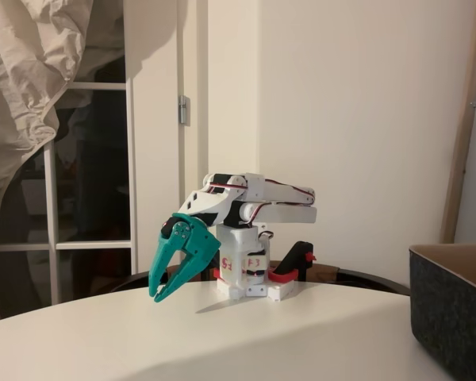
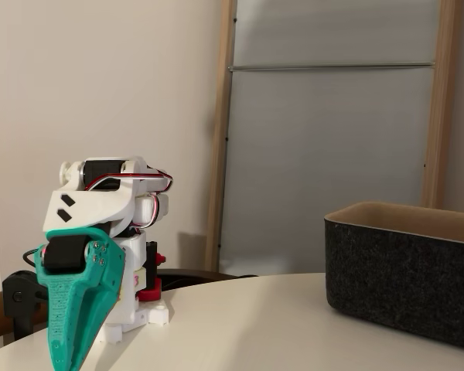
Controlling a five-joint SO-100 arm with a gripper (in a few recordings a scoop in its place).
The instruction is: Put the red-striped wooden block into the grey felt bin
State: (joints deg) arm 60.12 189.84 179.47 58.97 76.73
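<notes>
My teal gripper (image 1: 157,297) hangs off the folded white arm and points down at the white table, its tips well above the surface. The two fingertips meet, so it is shut with nothing seen between them. From the other side the gripper (image 2: 66,362) reads as one closed wedge at the lower left. The grey felt bin (image 1: 448,309) stands at the right edge of the table, well away from the gripper. Its thick dark walls (image 2: 402,286) and lighter inner rim show in both fixed views. The red-striped wooden block is out of view.
A red-and-black clamp (image 1: 293,266) holds the arm's white base (image 1: 250,278) to the table's far edge. A round white table top (image 1: 246,341) spreads between gripper and bin. Behind stand a wall, a glass door and a wooden frame.
</notes>
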